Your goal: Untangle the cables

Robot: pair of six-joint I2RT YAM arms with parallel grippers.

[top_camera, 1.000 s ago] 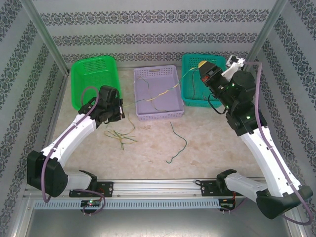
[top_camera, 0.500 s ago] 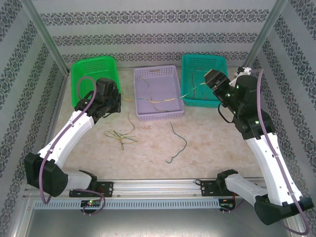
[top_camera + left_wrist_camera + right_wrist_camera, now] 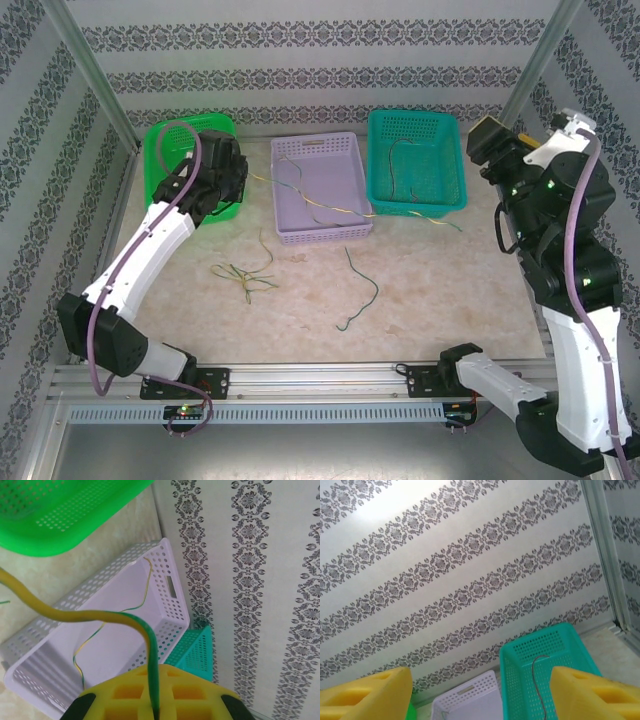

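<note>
My left gripper (image 3: 240,178) is beside the green basket (image 3: 170,150), shut on a yellow-green cable (image 3: 320,207). That cable runs right across the purple basket (image 3: 345,235), and its far end trails on the table in front of the teal basket (image 3: 455,165). In the left wrist view the cable (image 3: 100,616) arcs out of the shut yellow pads (image 3: 125,692). My right gripper (image 3: 485,135) hangs open, raised to the right of the teal basket and holding nothing. A dark cable (image 3: 398,165) lies in the teal basket, also in the right wrist view (image 3: 536,677). A small tangle (image 3: 245,275) and a green cable (image 3: 362,292) lie on the table.
The three baskets stand in a row along the back wall, the purple one (image 3: 172,587) in the middle. Metal frame posts (image 3: 90,75) stand at both back corners. The arm bases sit on the rail (image 3: 320,380) at the near edge.
The right gripper opened, let go of the yellow-green cable and swung up and to the right. The left gripper shut on the cable and carried it back toward the green basket.
</note>
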